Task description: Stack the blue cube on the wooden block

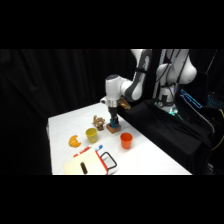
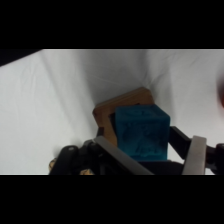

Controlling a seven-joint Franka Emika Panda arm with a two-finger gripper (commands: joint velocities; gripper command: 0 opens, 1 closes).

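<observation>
Wrist view: blue cube (image 2: 141, 132), matte with rounded edges, sits on the flat reddish-brown wooden block (image 2: 116, 107) | gripper (image 2: 150, 157) fingers flank the cube, grasp or release unclear | side view: block on white table (image 1: 145, 150) near round orange cup (image 1: 126, 140) | no readable writing

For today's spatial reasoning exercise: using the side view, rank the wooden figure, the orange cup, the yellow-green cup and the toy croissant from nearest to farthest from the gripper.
Measured from the gripper:
1. Wooden figure, just to its picture-left.
2. Orange cup, in front of it, toward the camera.
3. Yellow-green cup, front-left; close to the orange cup's rank, so that pair is hard to call.
4. Toy croissant, farthest left.
</observation>
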